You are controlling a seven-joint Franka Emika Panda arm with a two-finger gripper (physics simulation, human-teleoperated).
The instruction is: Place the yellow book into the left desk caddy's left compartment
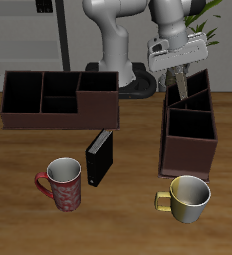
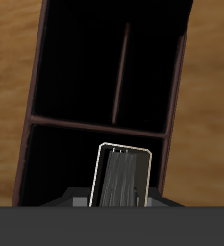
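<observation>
My gripper [image 1: 176,84] is shut on the yellow book [image 1: 178,91] and holds it upright above the back end of the left desk caddy [image 1: 188,139], a dark brown narrow box. In the wrist view the book [image 2: 121,177] shows end-on with pale striped page edges, between my fingers, hanging over a dark compartment of the caddy [image 2: 31,163]. Beyond that compartment a cross wall and a thin divider [image 2: 120,72] split the caddy further. The book's lower edge is near the caddy's rim; I cannot tell whether it touches.
A wide low four-section caddy [image 1: 58,112] stands at the back on the other side. A black book [image 1: 99,157] stands upright mid-table. A red patterned mug [image 1: 64,184] and a yellow mug [image 1: 188,198] stand near the front edge.
</observation>
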